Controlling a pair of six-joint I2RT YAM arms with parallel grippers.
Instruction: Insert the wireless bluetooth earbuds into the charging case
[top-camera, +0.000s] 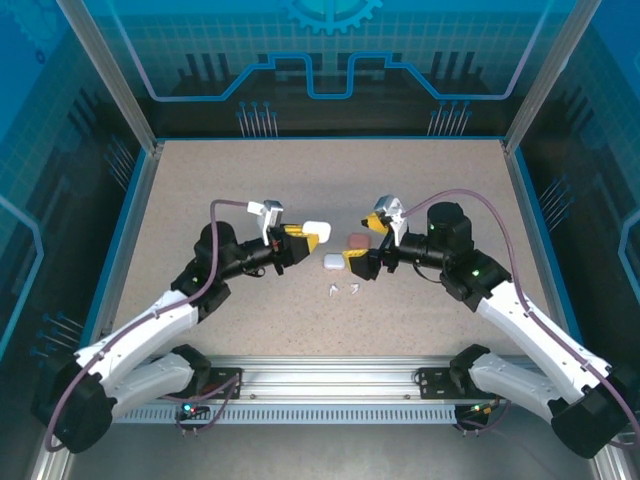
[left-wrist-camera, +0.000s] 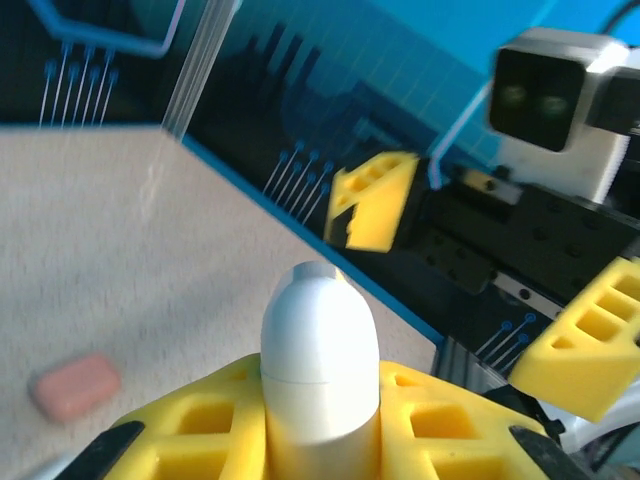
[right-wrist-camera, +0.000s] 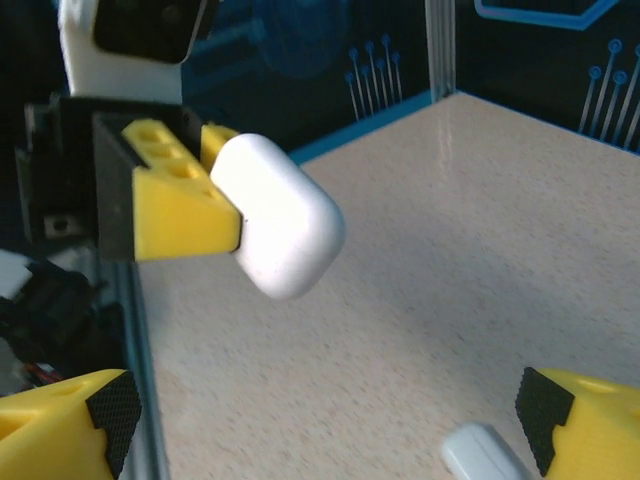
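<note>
The left claw (top-camera: 300, 238) is clamped tight on a white case (left-wrist-camera: 320, 340) and holds it up off the table (top-camera: 200, 190), rounded end pointing out past the yellow fingers. The seam round it looks unbroken, so the lid reads as closed. Across from it the right claw (right-wrist-camera: 322, 415) stands wide open with nothing in it, fingers spread high above the table. And the earbuds (top-camera: 332, 290)? Down on the table, just in front of the two claws, lying side by side and touching nothing — not a single one is in a case yet. So the job looks barely begun: a case is in hand, but it wants opening, and each bud has yet to be picked up and seated. Now the count: three cases — the one held, a loose white case (top-camera: 333, 261) on the table beside the pink one, and the pink case itself. Two earbuds, both white; no pink buds can be made out.
</note>
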